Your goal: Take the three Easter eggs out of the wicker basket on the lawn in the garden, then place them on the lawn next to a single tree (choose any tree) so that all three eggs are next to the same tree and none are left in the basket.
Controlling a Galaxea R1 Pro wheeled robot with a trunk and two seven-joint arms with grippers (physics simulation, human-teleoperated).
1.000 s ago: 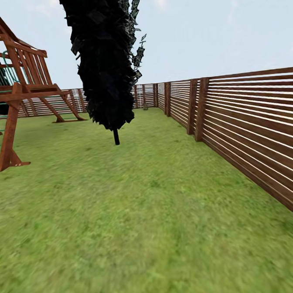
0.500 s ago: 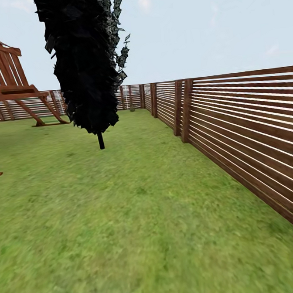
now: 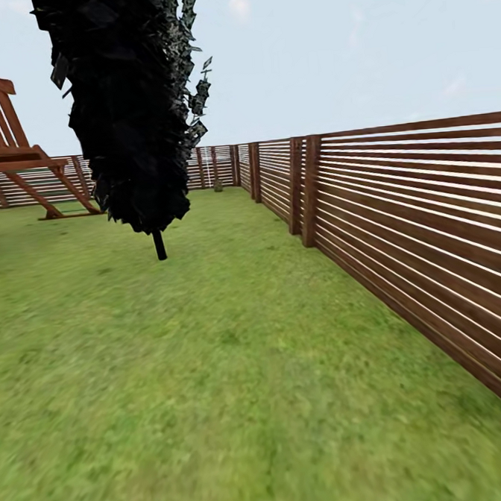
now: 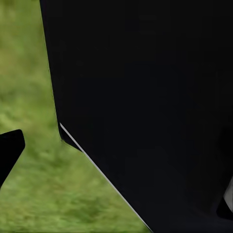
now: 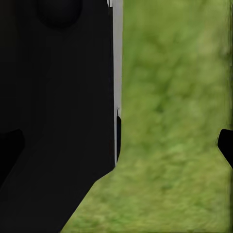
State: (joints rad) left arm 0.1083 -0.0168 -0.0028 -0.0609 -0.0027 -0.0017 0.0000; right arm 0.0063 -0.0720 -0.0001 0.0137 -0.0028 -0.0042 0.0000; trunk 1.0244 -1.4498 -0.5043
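Observation:
The lawn (image 3: 214, 372) of short green grass spreads across the head view in the garden. The Easter eggs and the wicker basket are out of view. In the right wrist view, my right gripper (image 5: 116, 148) is open over grass, its black fingertips (image 5: 226, 145) far apart at the picture's two sides, with nothing between them. In the left wrist view, one black fingertip (image 4: 8, 148) of my left gripper (image 4: 116, 160) stands at the picture's edge over grass. A large black part of my own body hides the rest.
A brown slatted wooden fence (image 3: 412, 217) runs along the right and across the back. A dark narrow cypress-like conifer (image 3: 125, 110) on a thin stem stands ahead at the left. A wooden playset (image 3: 12, 155) stands at the far left.
The whole head picture has shifted left, so the camera has turned right: the playset has slid mostly off the left edge and the fence takes more of the right.

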